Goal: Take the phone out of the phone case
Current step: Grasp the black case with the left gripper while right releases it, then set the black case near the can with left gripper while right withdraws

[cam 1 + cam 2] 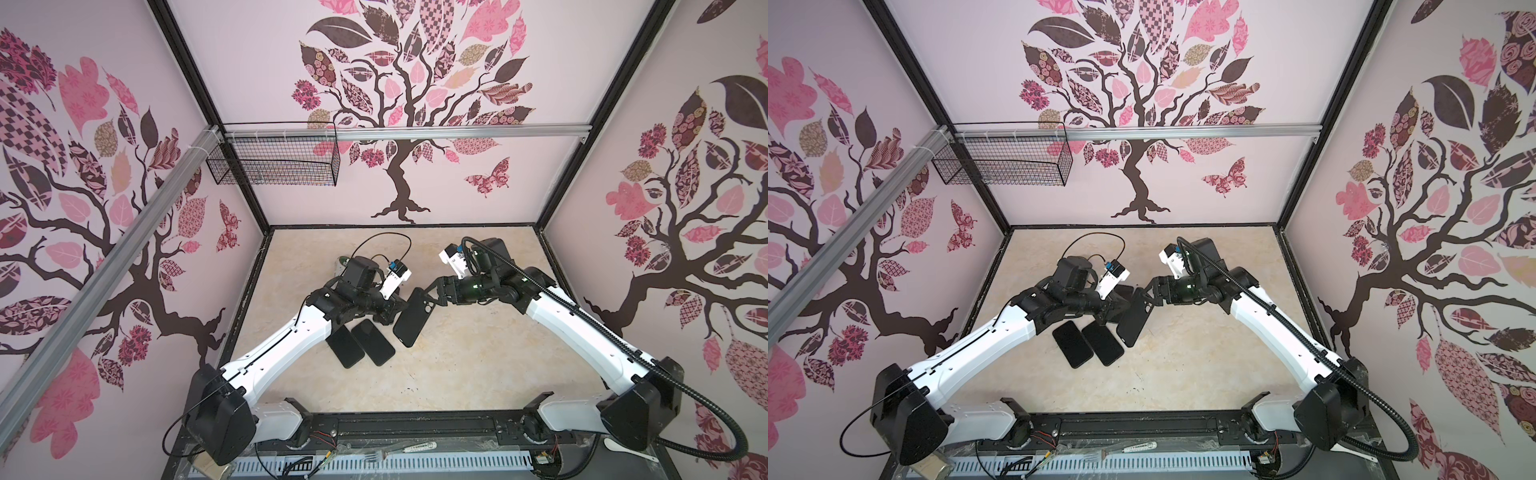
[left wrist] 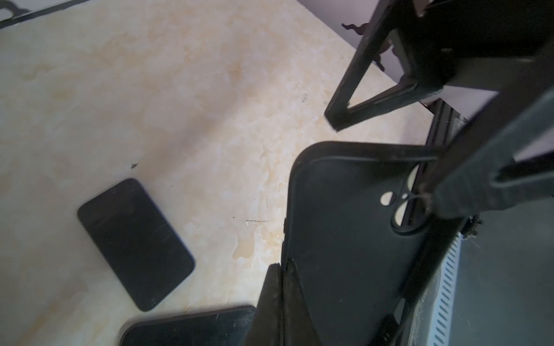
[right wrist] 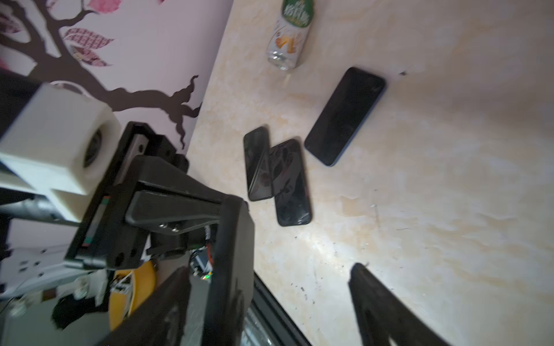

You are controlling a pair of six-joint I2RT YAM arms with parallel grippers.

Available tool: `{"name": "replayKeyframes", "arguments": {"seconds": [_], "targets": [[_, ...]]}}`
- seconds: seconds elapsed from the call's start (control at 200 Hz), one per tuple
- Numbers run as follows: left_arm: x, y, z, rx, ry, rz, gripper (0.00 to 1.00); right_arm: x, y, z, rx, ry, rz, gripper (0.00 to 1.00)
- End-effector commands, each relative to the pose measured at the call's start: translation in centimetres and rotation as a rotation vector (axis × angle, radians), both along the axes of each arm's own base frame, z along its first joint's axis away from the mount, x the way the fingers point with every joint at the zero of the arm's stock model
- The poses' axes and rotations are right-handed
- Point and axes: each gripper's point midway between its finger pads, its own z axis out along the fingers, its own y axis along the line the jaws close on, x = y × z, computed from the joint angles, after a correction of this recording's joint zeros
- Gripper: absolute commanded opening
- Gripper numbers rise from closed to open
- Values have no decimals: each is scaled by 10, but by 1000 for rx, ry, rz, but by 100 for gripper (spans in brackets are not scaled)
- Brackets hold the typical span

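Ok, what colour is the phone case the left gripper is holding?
Plain black, with no pattern. The phone case shows best in the left wrist view.

A black wire basket [image 1: 282, 164] hangs from the aluminium rail [image 1: 457, 132] on the back wall, above the bench's [image 1: 478, 365] far left corner. A clear plastic bottle [image 3: 287, 36] with a green and orange label sits in the bench's far half, toward its left edge. Beyond the front edge lie a white-handled fork [image 1: 376, 456] and a white spoon [image 1: 611, 444].
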Motion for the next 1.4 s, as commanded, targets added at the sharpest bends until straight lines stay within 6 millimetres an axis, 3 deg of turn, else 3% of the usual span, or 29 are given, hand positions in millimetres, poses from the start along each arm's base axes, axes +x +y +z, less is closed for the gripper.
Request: {"name": "replayKeyframes", "arguments": {"seconds": [0.0,0.14,0.265,0.44,0.57,0.6,0.96,1.39], "targets": [[47,26,-17,47,85,240,0,29,-43,-3,-152,-83,-277,99],[92,45,-39,157,140,364,0,42,-67,5,-210,-188,-394,99],[133,53,-51,217,175,434,0,35,-73,-5,-206,-215,-400,100],[197,71,-67,160,278,554,0,28,-81,-24,-264,-201,-390,100],[227,75,-88,236,274,563,0,26,-79,-41,-298,-163,-356,100],[237,73,-83,235,254,560,0,26,-79,-44,-304,-156,-351,99],[280,68,-105,283,224,566,0,23,-70,-69,-297,-86,-322,100],[297,66,-139,304,237,581,0,17,-67,-89,-302,-30,-297,100]]}}
